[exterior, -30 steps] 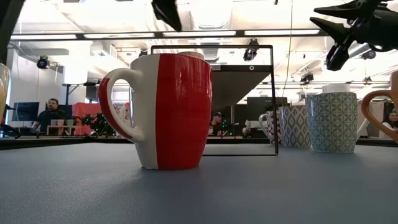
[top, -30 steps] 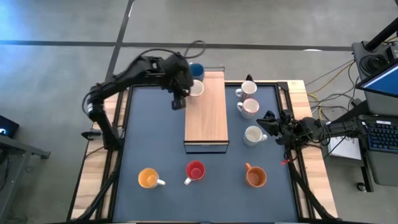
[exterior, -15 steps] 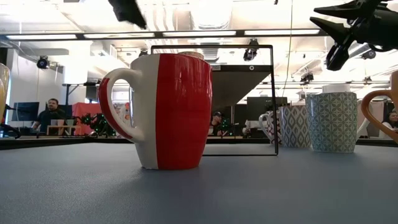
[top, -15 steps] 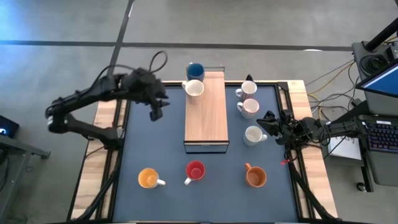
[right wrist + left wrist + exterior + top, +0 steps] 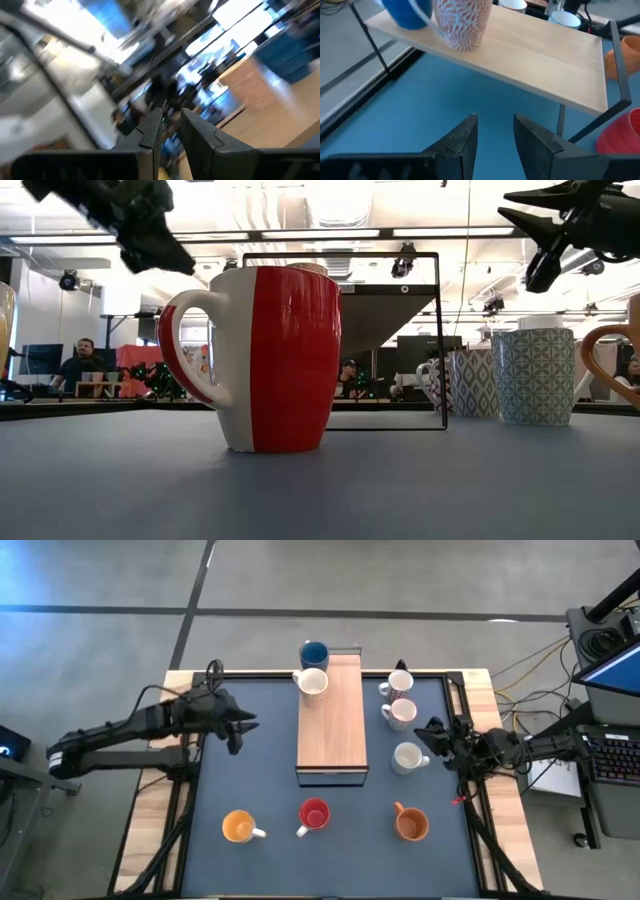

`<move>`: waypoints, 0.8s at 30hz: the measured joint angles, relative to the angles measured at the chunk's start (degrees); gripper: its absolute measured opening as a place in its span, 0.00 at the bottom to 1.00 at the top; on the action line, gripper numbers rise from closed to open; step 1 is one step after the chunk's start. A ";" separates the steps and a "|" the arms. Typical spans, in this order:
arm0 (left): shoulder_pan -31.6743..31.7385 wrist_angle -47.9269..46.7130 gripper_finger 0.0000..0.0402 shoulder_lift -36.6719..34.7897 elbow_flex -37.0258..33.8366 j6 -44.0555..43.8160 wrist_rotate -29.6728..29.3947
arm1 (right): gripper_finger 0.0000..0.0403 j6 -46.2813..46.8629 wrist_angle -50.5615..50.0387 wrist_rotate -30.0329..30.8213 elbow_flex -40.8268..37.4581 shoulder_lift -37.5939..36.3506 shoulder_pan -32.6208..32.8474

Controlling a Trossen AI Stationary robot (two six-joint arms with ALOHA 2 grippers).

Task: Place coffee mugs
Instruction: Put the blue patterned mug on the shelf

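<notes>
Two mugs stand upright on the far end of the light-wood board [image 5: 332,720]: a blue mug [image 5: 314,652] and a patterned white mug [image 5: 313,682] [image 5: 462,22]. Three white mugs [image 5: 400,712] stand to the board's right. A yellow mug [image 5: 238,827], a red mug [image 5: 314,814] [image 5: 280,360] and a brown-orange mug [image 5: 411,824] stand along the near side. My left gripper [image 5: 236,738] [image 5: 495,120] hovers open over the mat, left of the board. My right gripper [image 5: 428,732] [image 5: 505,205] hangs open, just right of the nearest white mug [image 5: 406,756].
The board sits raised on a black wire frame [image 5: 440,340] at the table's middle. Bare blue mat [image 5: 250,780] lies between the left gripper and the near mugs. Wooden side rails [image 5: 480,700] border the mat. People sit in the room behind the table.
My left arm has drawn back from the patterned white mug on the board's far end, moving toward the table's left edge and coming lower. Both mugs on the board have stayed where they were.
</notes>
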 joint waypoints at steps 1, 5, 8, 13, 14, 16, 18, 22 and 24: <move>0.00 0.69 0.27 -1.17 -1.32 -0.23 0.00 | 0.15 0.00 0.71 2.26 0.00 0.00 -0.02; 0.00 5.91 0.27 -4.89 -5.70 -0.08 0.01 | 0.15 0.00 3.56 7.48 0.00 0.00 -0.04; -0.02 10.72 0.27 -6.38 -8.00 -0.04 0.02 | 0.15 0.02 3.87 7.85 0.00 0.00 -0.02; -0.02 11.24 0.27 -6.61 -8.60 0.14 0.02 | 0.15 -0.64 5.90 15.07 0.00 0.00 -0.04; -0.01 11.22 0.27 -6.55 -8.63 0.29 0.02 | 0.15 -0.55 5.34 15.73 0.00 0.00 -0.02; -0.02 11.24 0.27 -6.34 -8.63 0.39 0.03 | 0.15 -0.52 3.25 17.91 0.00 0.01 -0.02; -0.02 11.24 0.27 -6.14 -8.63 0.55 0.03 | 0.15 -0.44 2.04 18.40 0.00 0.32 -0.04; -0.02 11.24 0.27 -6.01 -8.63 2.69 0.03 | 0.15 -0.44 4.32 22.88 0.00 1.14 -0.04; -0.02 11.24 0.27 -6.05 -8.63 3.09 0.03 | 0.15 -0.44 7.14 25.89 0.00 1.06 -0.04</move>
